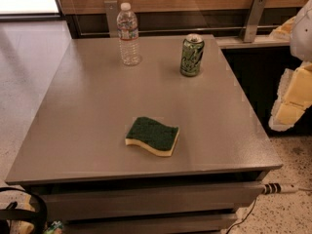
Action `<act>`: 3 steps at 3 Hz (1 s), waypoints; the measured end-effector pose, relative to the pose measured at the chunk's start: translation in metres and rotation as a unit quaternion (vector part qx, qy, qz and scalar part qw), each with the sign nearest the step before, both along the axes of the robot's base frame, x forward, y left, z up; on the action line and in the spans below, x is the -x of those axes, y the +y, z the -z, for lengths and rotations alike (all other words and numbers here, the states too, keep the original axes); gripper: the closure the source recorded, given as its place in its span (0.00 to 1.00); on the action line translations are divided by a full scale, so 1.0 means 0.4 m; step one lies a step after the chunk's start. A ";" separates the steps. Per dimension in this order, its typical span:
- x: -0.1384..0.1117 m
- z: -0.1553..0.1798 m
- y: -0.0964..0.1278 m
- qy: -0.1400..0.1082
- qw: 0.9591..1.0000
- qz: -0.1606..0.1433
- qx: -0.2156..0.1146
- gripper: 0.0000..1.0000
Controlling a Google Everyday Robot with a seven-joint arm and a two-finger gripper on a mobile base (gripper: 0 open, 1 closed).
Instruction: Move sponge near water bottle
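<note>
The sponge (pixel 152 135), dark green on top with pale yellow foam below, lies flat on the grey table (pixel 78 121), near the front and middle. The water bottle (pixel 128 34), clear with a white cap and a red-and-white label, stands upright at the back left of the table. My gripper (pixel 291 99), yellowish and white, hangs at the right edge of the view, off the table's right side. It is well to the right of the sponge and holds nothing that I can see.
A green soda can (pixel 192 55) stands upright at the back of the table, right of the bottle. A wood-panelled wall with metal brackets (pixel 254 17) runs behind. A cable and plug (pixel 278 188) lie on the floor at the front right.
</note>
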State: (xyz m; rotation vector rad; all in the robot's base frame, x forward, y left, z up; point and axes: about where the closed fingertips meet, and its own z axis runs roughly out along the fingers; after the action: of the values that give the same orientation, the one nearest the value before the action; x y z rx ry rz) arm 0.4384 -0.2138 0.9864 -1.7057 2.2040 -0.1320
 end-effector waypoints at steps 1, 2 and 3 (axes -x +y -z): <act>0.000 0.000 0.000 0.000 1.000 0.000 -0.001 0.00; 0.006 0.003 0.005 -0.007 1.000 -0.002 -0.012 0.00; 0.005 0.035 0.026 -0.020 0.998 -0.015 -0.064 0.00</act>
State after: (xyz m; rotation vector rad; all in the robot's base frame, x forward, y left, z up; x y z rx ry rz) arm 0.4363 -0.2033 0.9723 -1.6515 2.1105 -0.0167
